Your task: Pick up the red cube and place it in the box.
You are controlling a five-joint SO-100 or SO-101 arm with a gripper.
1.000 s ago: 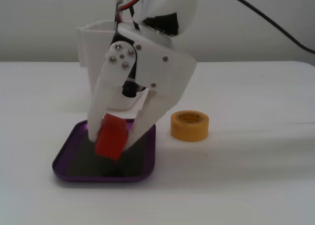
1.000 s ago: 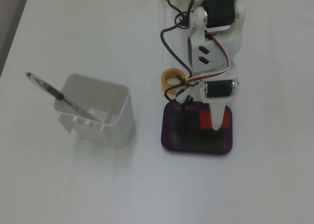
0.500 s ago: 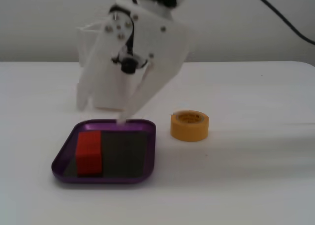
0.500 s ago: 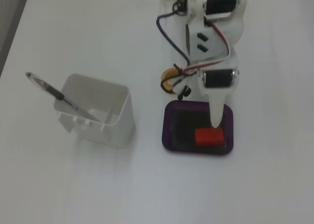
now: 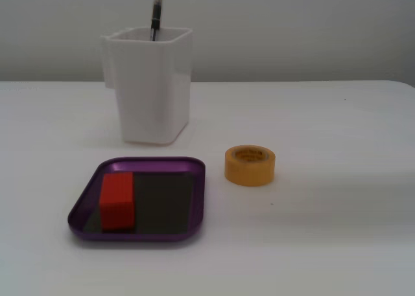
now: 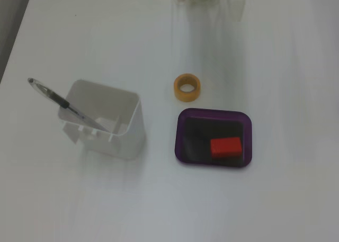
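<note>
Hand raised clear, part open and empty, blocky red cube (image 5: 117, 201) lying in glossy round-cornered purple box (image 5: 193, 199)

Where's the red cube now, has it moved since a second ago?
Yes. The red cube was held tilted above the purple tray; now it lies flat on the tray's floor, at the side farther from the yellow tape roll.
</note>
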